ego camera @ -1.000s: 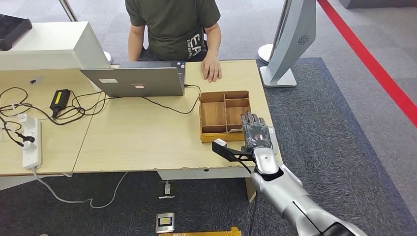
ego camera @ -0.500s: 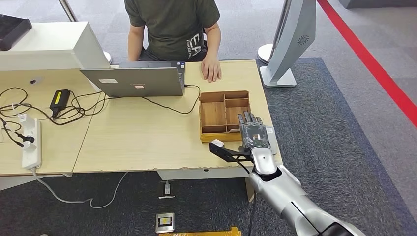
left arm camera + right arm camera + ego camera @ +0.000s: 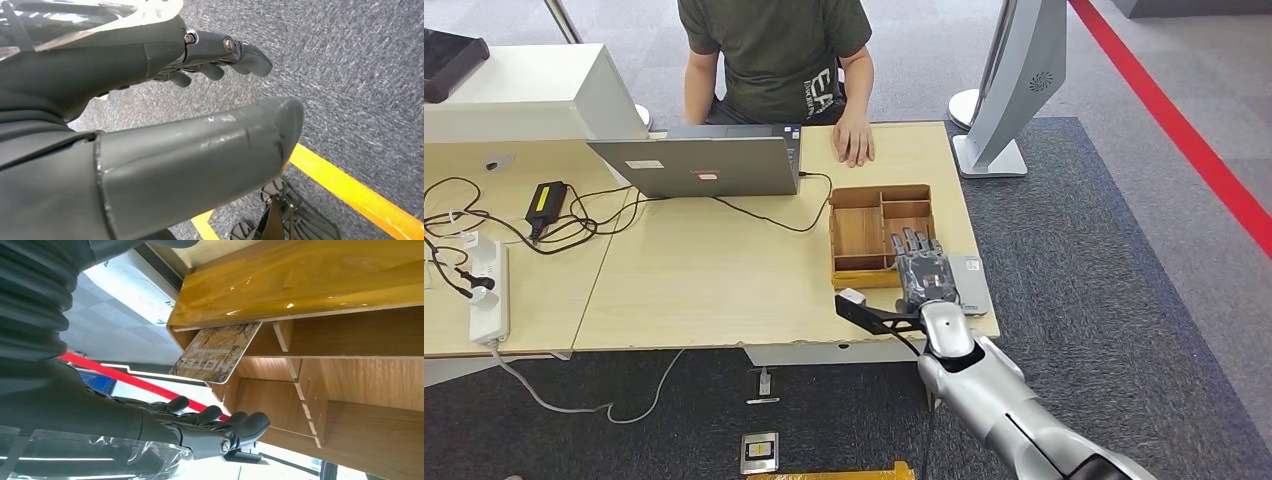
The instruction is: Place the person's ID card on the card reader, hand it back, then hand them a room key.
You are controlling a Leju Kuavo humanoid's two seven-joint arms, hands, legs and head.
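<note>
The right hand, fingers spread and holding nothing, hovers over the near edge of the compartmented wooden tray, likely reaching for the patterned hotel key card standing in it. Left hand hangs empty, fingers loosely apart, over grey carpet. Beyond the tray, the person's hand rests on the pale wooden counter, presumably waiting.

room key half hidden in wooden tray, person cropped
</note>
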